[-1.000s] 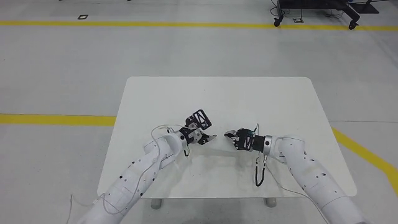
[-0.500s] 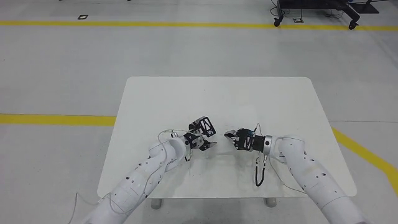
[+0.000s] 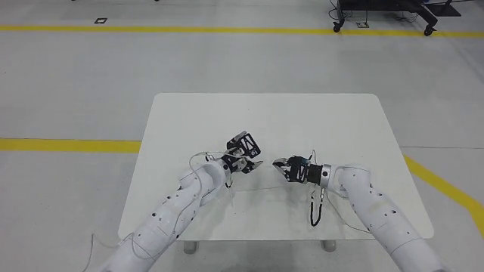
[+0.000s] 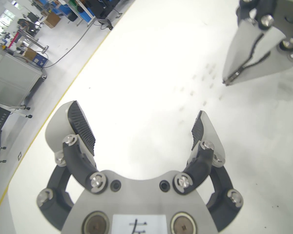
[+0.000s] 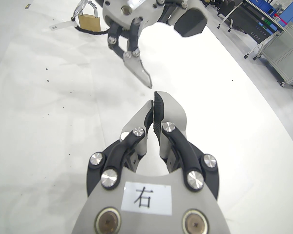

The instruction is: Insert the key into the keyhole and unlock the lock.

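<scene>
R gripper: pads pressed together, tips low over the table. From the L wrist cam a thin metal sliver pokes out at its tip, prob. the key, pinched edge-on. From its own cam that piece is hidden betw. the pads. Pinching out at the tips looks meant to leave the blade free for the keyhole.

L gripper: fingers wide apart, nothing betw. them. Faces R gripper nearly tip to tip, close but not touching.

Padlock: brass, on the table beyond L gripper, beside L wrist, well apart from R gripper's tips. Shackle looks shut. Can't tell if it stands or lies flat. White tag + dark cord right by it. Keyhole not visible.

Judgement: lock is neither held nor steadied, so insertion not yet begun. L is likely open b/c it's meant to take the lock body & present the keyhole to the key. The lock sits behind L's fingers, so L would have to swing round to it. Risk: a key held so shallow may twist in the pinch when pushed.
</scene>
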Available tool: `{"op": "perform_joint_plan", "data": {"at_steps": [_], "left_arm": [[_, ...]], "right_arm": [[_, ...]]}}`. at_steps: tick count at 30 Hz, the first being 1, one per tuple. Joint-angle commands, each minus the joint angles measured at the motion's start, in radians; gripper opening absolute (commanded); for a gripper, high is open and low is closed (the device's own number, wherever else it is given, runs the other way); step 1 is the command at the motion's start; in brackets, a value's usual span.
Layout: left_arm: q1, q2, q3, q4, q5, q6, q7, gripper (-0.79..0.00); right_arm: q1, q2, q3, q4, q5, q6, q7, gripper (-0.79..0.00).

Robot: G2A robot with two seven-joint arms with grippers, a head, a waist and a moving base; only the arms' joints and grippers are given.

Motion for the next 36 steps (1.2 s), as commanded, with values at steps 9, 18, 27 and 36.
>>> {"op": "perform_joint_plan", "data": {"at_steps": [9, 18, 27, 36], "left_arm": [[0.017, 0.004, -0.022, -0.033, -0.005, 0.031, 0.032, 0.0], [0.191, 0.06, -0.234, -0.267, -0.107, -0.009, 0.24, 0.0], [0.216, 0.067, -0.274, -0.276, -0.16, -0.035, 0.222, 0.0], [0.251, 0.06, -0.345, -0.198, -0.547, -0.206, 0.479, 0.0]], "right_arm": [[0.0, 0.0, 0.0, 0.0, 0.0, 0.0, 0.0, -0.785], [-0.014, -0.018, 0.047, -0.012, 0.293, 0.059, 0.088, -0.785], [0.0, -0.029, 0.065, -0.008, 0.467, 0.052, 0.176, -0.785], [0.016, -0.055, 0.051, -0.007, 0.712, 0.097, 0.261, -0.785]]}}
